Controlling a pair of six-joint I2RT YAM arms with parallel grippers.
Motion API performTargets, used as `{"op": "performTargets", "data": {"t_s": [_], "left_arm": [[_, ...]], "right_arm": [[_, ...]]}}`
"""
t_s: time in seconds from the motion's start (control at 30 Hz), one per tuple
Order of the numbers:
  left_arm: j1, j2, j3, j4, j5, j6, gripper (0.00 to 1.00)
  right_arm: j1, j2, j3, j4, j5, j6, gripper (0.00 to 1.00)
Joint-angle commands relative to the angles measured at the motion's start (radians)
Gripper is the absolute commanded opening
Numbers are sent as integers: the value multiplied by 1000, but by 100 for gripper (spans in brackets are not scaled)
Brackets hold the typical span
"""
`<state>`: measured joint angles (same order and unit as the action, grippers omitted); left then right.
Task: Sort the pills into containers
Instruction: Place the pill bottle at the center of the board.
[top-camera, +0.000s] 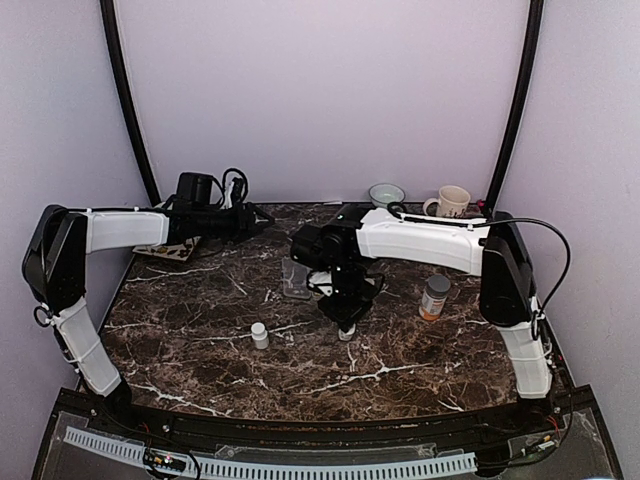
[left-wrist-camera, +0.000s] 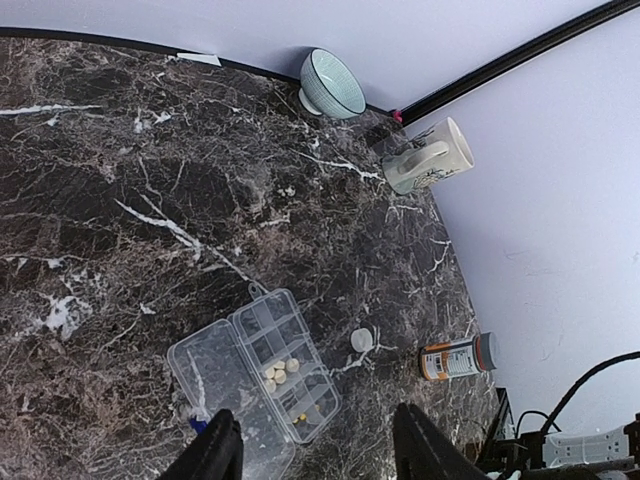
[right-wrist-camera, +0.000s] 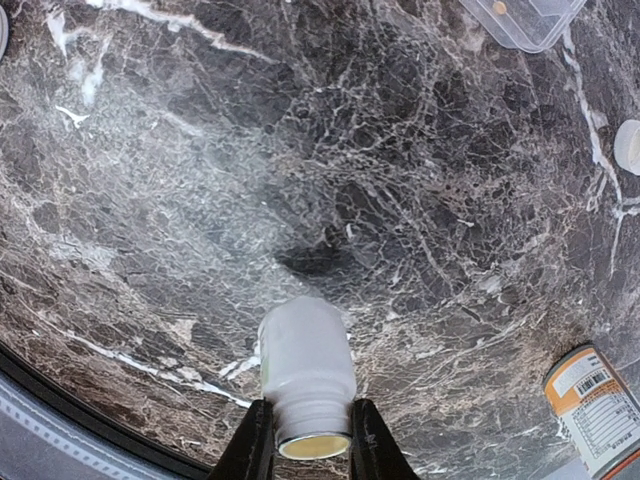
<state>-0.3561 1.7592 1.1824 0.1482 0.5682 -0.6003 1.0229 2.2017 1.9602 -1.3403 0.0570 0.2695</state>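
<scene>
Right end effector (right-wrist-camera: 310, 445) pinches a small white bottle (right-wrist-camera: 305, 365) by its neck; left end effector (left-wrist-camera: 315, 450) hangs half open, empty. The clear pill box (left-wrist-camera: 255, 375), pills (left-wrist-camera: 280, 372) in two compartments, lies well apart, so tipping the bottle now would likely spill onto the table (right-wrist-camera: 200, 150).

1 pill box (left-wrist-camera: 205, 365), 2 white btls (top-camera: 259, 335), 1 mug (left-wrist-camera: 430, 160).

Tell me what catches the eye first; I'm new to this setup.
The right gripper is shut on a small white bottle at mid-table. Just behind lies a clear pill box, lid open, pills in two compartments. The left gripper hangs open, rear left.
</scene>
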Motion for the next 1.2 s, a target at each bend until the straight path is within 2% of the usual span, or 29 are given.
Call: {"op": "performTargets", "data": {"t_s": [0.0,0.87,1.07,1.17], "left_arm": [[-1,-54,-13,-22,-14,22,54],[-3,-67,-20,-26,-14,27,54],[-2,-71,-20,-29,-17,31,54],[-3,-68,-18,-28,-15,32,54]], "right_arm": [[5,8,9,-27,13,5,12],[12,36,-80,-42,43,9,20],[11,37,-74,-39,44,10,35],[11,33,-66,-39,48,11,39]]}}
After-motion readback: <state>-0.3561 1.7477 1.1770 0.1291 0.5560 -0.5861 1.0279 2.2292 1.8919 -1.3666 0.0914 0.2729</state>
